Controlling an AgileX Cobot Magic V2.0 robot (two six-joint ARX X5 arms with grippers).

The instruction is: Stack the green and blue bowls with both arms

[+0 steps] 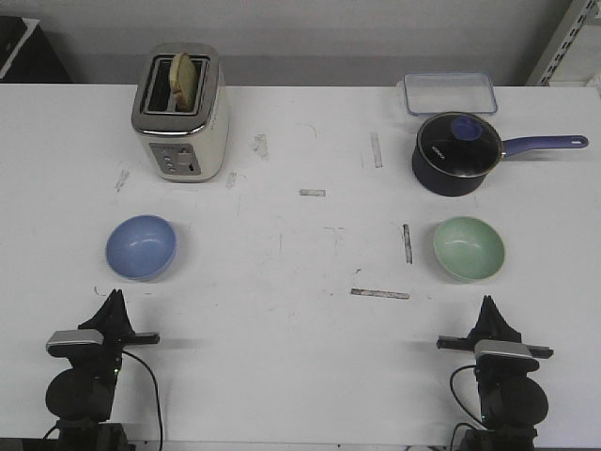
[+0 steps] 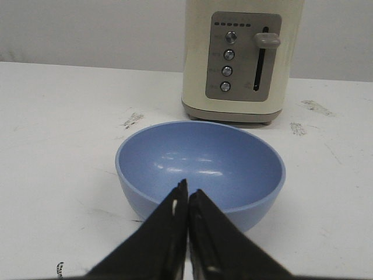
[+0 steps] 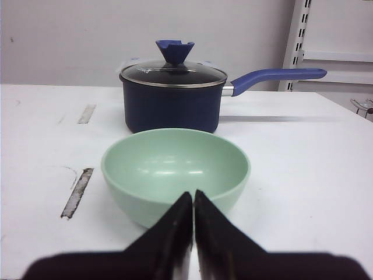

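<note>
The blue bowl point(image 1: 141, 247) sat upright on the white worktop point(image 1: 282, 357), on the robot's left side, in front of a cream toaster point(image 1: 180, 115) that had a slice of bread point(image 1: 186, 79) standing in its slot. The green bowl point(image 1: 469, 248) sat upright on the right side, well apart from the blue one, with a dark navy saucepan point(image 1: 455, 156) behind it. The saucepan wore a glass lid with a blue knob, and its blue handle pointed to the right. A clear plastic container point(image 1: 450, 93) lay just behind the saucepan, near the far edge of the worktop. Both bowls were empty.

The left tool point(image 1: 113, 298) rested low at the near edge, pointing at the blue bowl but apart from it. In the left wrist view its two black fingers point(image 2: 169, 233) were pressed together, tip against tip, with nothing between them, and the blue bowl point(image 2: 201, 169) lay just beyond the tips. The right tool point(image 1: 488, 303) was posed the same way in front of the green bowl. In the right wrist view its fingers point(image 3: 175, 230) were also pressed together and held nothing, and the green bowl point(image 3: 175, 169) sat just past them with the saucepan point(image 3: 172, 99) further back.

Short grey strips of tape point(image 1: 379, 293) and scuff marks were scattered over the middle of the worktop.
</note>
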